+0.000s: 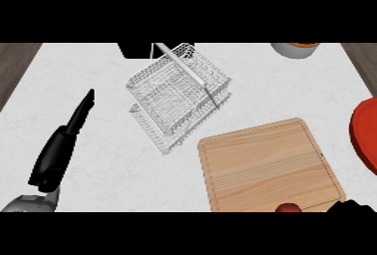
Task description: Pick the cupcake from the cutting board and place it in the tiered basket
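Wooden cutting board (269, 164); cupcake (288, 207) at lower edge

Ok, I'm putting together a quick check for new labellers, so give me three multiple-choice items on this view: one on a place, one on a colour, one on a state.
1. Where is the wire tiered basket relative to the wooden cutting board?
A. Farther away and to the left
B. On top of it
C. To its right

2. What colour is the object cut off by the right edge?
A. Blue
B. Red
C. Green

3. How is the left hand?
A. Curled round a cupcake
B. Inside the basket
C. Fingers straight, holding nothing

Answers:
1 A, the basket shows up and to the left of the board.
2 B, its visible surface is red.
3 C, the hand lies stretched out at the view's left, with nothing in it.
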